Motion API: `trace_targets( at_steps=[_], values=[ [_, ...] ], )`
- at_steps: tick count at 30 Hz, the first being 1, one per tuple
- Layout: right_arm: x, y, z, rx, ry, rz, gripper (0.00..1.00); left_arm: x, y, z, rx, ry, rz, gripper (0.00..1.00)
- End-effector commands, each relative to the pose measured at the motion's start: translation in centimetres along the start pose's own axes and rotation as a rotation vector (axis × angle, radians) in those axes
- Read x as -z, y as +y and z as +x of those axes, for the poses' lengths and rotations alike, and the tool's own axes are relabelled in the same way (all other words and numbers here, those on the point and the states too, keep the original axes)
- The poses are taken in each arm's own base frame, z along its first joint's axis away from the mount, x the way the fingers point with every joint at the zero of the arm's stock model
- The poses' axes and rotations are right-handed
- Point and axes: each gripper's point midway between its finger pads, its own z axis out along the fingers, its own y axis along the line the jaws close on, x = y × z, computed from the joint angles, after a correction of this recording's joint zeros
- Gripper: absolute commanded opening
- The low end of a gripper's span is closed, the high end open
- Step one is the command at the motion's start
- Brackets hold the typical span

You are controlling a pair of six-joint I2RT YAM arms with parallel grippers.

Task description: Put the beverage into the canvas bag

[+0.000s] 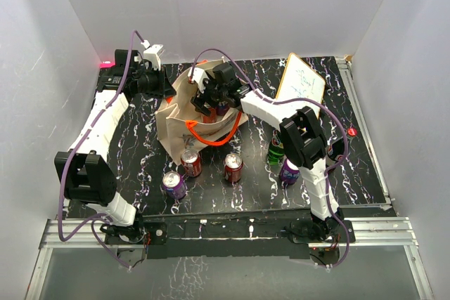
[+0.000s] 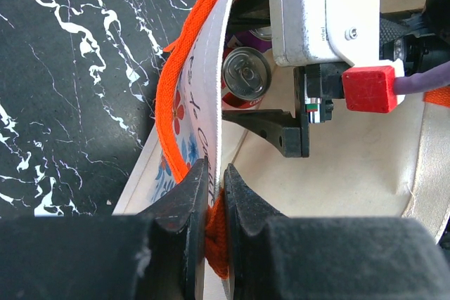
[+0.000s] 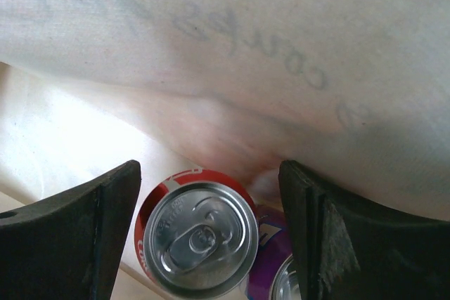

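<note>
The beige canvas bag [image 1: 176, 123] with orange handles stands at the middle back of the table. My left gripper [image 2: 216, 173] is shut on its rim and orange handle [image 2: 217, 233], holding the mouth apart. My right gripper [image 3: 211, 166] reaches down inside the bag [image 3: 211, 47], open. A red beverage can [image 3: 197, 233] stands upright between its fingers, with a gap to the right finger [image 3: 309, 223]. A purple can [image 3: 288, 279] stands right beside it. In the left wrist view the red can [image 2: 246, 75] shows inside the bag, under the right wrist.
In front of the bag stand a purple can [image 1: 174, 185] and two red cans [image 1: 190, 162] [image 1: 233, 167]. A green bottle [image 1: 276, 149] and another purple can [image 1: 289, 171] stand beside the right arm. A white board [image 1: 301, 83] leans at the back right.
</note>
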Motion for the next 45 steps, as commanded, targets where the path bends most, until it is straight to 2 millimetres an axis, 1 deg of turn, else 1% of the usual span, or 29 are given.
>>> trace_targets(
  at_steps=[1,4,7,10,12,17,18,20,25,28,31,32,33,36,38,41,42,45],
  values=[
    [1.8,-2.7,-5.2,0.069,-0.127,0.07,0.82,0.3,-0.9,-0.1,-0.001,-0.001,0.036,0.0],
    [1.9,-2.8,-5.4,0.069,-0.13,0.07,0.82,0.4,-0.9,-0.2,-0.004,-0.002,0.034,0.0],
    [2.1,-2.8,-6.0,0.071,-0.143,0.068,0.83,0.4,-0.9,-0.2,-0.006,-0.004,0.033,0.0],
    [2.7,-2.4,-7.3,0.062,-0.17,0.041,0.84,0.4,-0.9,-0.4,-0.001,-0.01,0.037,0.0],
    [3.5,-1.9,-8.7,0.057,-0.202,0.018,0.86,0.4,-1.1,-0.7,0.009,-0.018,0.042,0.0],
    [6.4,-1.5,-12.9,0.03,-0.295,0.006,0.86,0.3,-1.4,-1.4,0.026,-0.037,0.06,0.0],
    [7.2,-1.5,-13.9,0.035,-0.314,0.008,0.86,0.3,-1.4,-1.5,0.027,-0.04,0.059,0.0],
    [8.5,-1.3,-15.3,0.042,-0.339,0.006,0.86,0.2,-1.4,-1.6,0.033,-0.044,0.058,0.0],
    [11.8,-1.0,-18.0,0.039,-0.388,0.027,0.86,0.0,-1.0,-2.1,0.057,-0.058,0.038,0.0],
    [14.3,-0.9,-19.5,0.037,-0.41,0.058,0.86,-0.1,-0.8,-2.4,0.066,-0.063,0.027,0.0],
    [17.2,-1.0,-20.0,0.017,-0.388,0.114,0.86,-0.1,-0.7,-2.9,0.063,-0.073,0.017,0.0],
    [18.0,-1.1,-19.7,0.002,-0.366,0.136,0.86,0.0,-0.7,-3.0,0.059,-0.076,0.016,0.0],
    [19.8,-1.1,-19.9,-0.009,-0.359,0.17,0.86,0.0,-0.6,-3.1,0.054,-0.078,0.013,0.0],
    [23.1,-1.4,-17.9,-0.09,-0.291,0.267,0.86,0.1,-0.5,-3.3,0.031,-0.082,0.007,0.0],
    [25.3,-1.5,-15.7,-0.159,-0.236,0.326,0.86,0.1,-0.4,-3.4,0.022,-0.085,0.002,0.0],
    [28.6,-1.7,-11.8,-0.286,-0.146,0.396,0.85,0.1,-0.3,-3.4,0.016,-0.085,0.0,0.0],
    [29.7,-1.5,-10.5,-0.32,-0.114,0.411,0.85,0.1,-0.3,-3.4,0.016,-0.085,0.001,0.0],
    [32.1,-0.7,-6.8,-0.367,-0.022,0.436,0.85,0.0,-0.3,-3.0,0.02,-0.079,0.0,0.0]
  ],
)
